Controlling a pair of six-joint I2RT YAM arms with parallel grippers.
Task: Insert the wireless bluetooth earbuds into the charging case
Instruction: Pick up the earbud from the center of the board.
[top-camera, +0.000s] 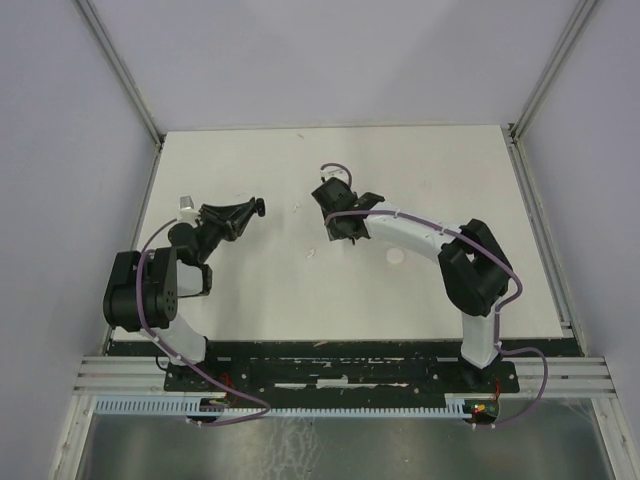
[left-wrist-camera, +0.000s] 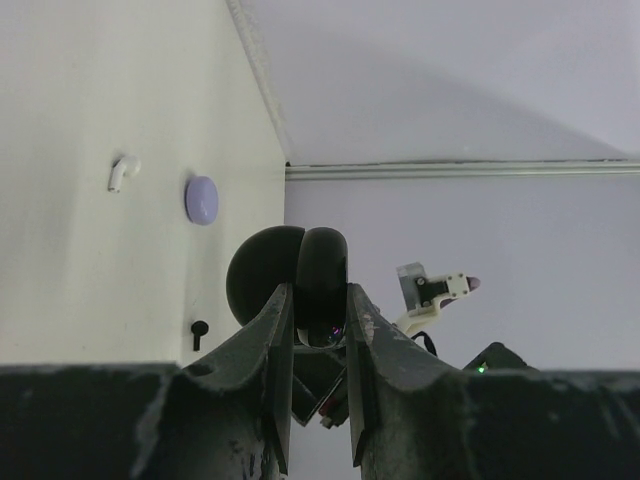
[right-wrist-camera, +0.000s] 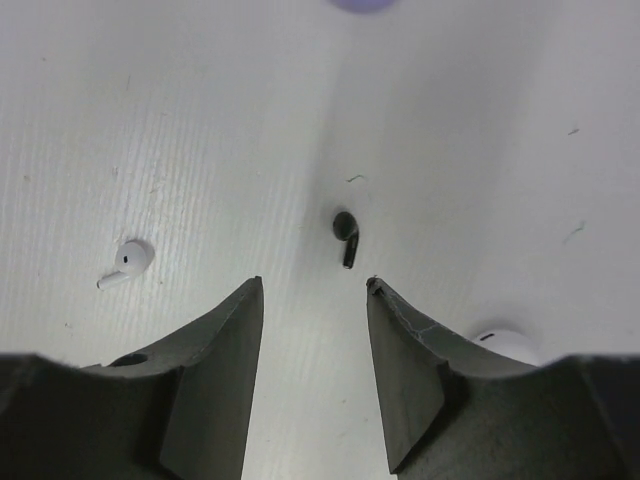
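Ahead of parted right jaws, a black stemmed earbud (right-wrist-camera: 346, 238); left jaws tight on a round black case (left-wrist-camera: 268, 272), perhaps ajar.

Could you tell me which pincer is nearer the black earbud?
Right. The right pincer hovers just short of the black earbud; the left pincer, gripping a black case, is farther off.

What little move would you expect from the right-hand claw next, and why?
Probably ease the right gripper forward and down until its open jaws straddle the black earbud, then close. The bud lies loose on the table just ahead of the jaws, roughly in line with the gap, while the left gripper holds a black round case.
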